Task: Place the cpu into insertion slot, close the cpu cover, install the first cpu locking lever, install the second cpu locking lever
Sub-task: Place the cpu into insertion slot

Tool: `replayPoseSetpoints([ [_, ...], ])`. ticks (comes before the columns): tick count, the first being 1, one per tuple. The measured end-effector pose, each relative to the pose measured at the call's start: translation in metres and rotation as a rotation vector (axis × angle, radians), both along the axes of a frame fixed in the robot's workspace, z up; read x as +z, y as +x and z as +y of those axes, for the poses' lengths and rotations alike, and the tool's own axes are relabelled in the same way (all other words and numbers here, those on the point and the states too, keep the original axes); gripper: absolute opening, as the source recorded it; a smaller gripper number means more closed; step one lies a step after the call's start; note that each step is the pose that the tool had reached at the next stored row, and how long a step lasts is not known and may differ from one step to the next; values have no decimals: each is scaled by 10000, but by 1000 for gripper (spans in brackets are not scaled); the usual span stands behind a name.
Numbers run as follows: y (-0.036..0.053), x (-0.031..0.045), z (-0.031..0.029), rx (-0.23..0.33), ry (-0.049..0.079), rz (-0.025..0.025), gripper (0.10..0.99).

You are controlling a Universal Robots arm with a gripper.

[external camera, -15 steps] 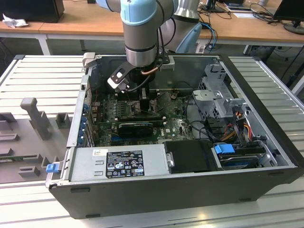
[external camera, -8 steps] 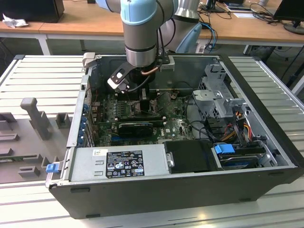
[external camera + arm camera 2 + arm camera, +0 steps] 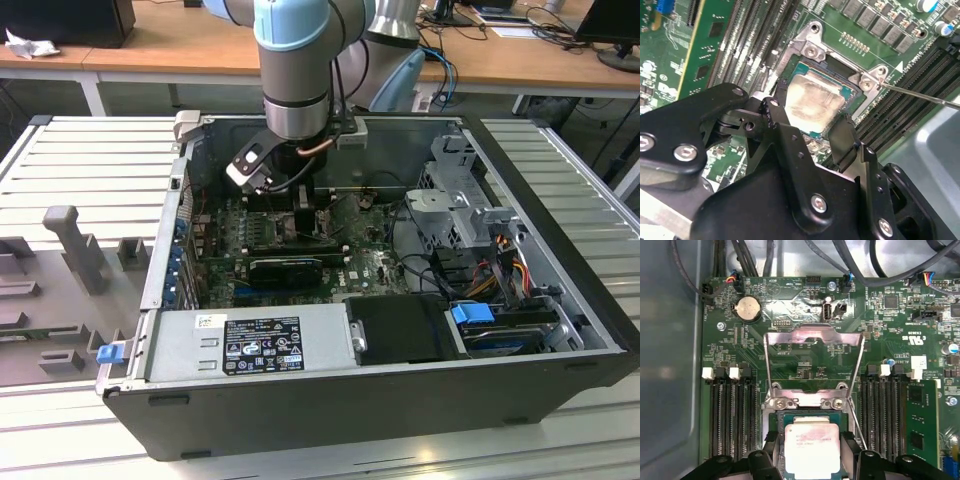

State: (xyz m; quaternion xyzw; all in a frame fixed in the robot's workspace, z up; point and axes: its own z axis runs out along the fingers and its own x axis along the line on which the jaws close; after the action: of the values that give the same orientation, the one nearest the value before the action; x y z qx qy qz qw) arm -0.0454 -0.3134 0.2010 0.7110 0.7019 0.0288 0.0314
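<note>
First wrist view, cpu (image 3: 812,452) flat, face up

A black-and-white rectangular label (image 3: 262,345) lay on the grey metal power-supply box (image 3: 325,345) in the exterior view. It was packed with small print and marks too fine to make out. A small white sticker (image 3: 211,322) near it was just as illegible.

In the first wrist view, the thin square silvery-beige cpu (image 3: 812,442) carried faint rows of dark print on its face, none clear enough to read. The green motherboard (image 3: 790,345) bore white silkscreen lettering with approval marks (image 3: 912,336) and a small white printed sticker (image 3: 918,361).

In the second wrist view, a white triangle mark (image 3: 898,66) stood on the board beside the socket corner, and blurred white lettering (image 3: 662,87) lay elsewhere on the board.
</note>
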Motion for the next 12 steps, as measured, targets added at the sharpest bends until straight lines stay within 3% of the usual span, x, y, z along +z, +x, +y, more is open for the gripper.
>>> replayPoseSetpoints([
  [2,0,0,3,0,62,-1,604],
  [8,0,0,1,62,62,0,604],
  [12,0,78,1,63,62,1,604],
])
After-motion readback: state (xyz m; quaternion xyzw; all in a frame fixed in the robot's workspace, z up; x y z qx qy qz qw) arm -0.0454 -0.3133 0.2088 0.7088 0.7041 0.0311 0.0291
